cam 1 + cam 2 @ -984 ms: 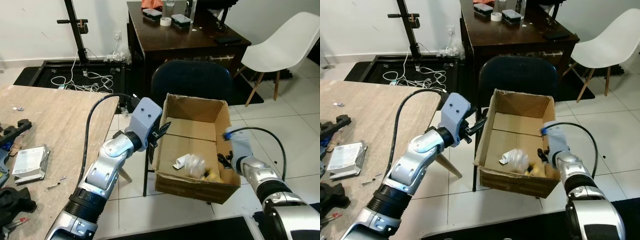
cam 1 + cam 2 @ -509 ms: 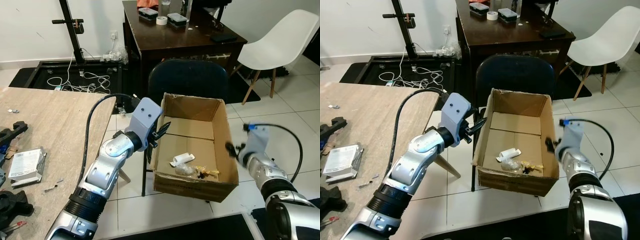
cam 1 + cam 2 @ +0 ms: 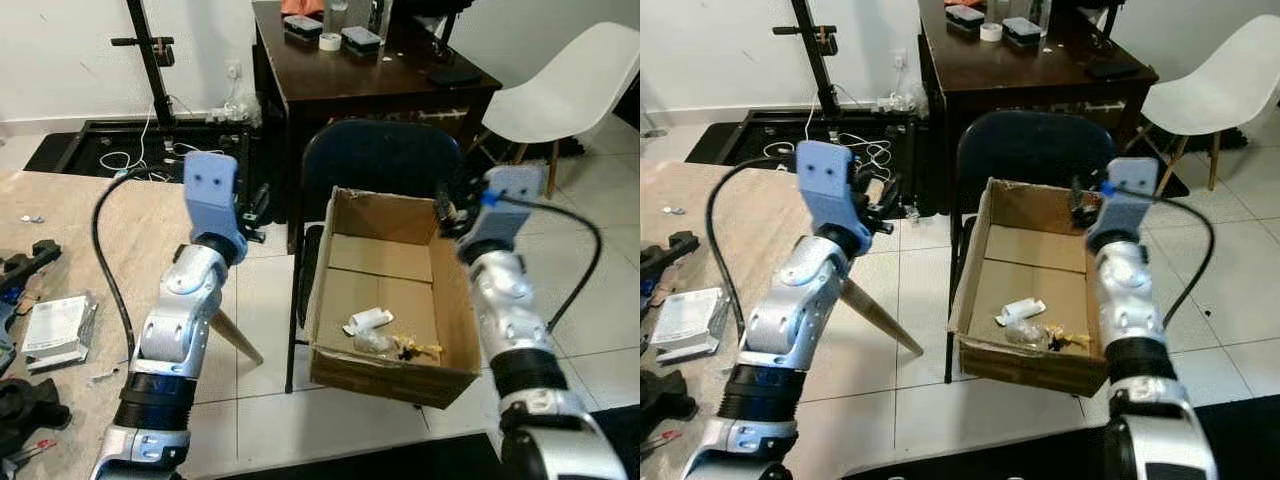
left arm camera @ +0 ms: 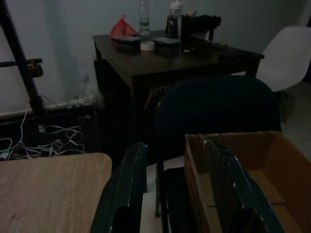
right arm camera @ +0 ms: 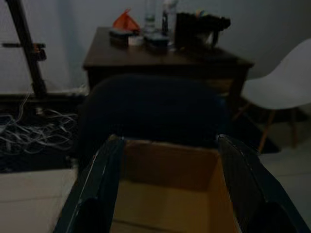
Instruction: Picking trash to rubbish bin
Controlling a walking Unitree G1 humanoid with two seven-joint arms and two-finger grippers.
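While trash (image 3: 385, 333) lies in the box (image 3: 390, 372), scraps wait on the table (image 3: 105, 255); my left fingers (image 4: 131, 187) and right fingers (image 5: 102, 187) hang spread, empty.

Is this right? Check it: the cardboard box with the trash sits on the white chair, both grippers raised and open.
Not quite. The cardboard box sits on the dark blue chair, as the left eye view shows; the white chair stands apart. Left gripper and right gripper are raised and open.
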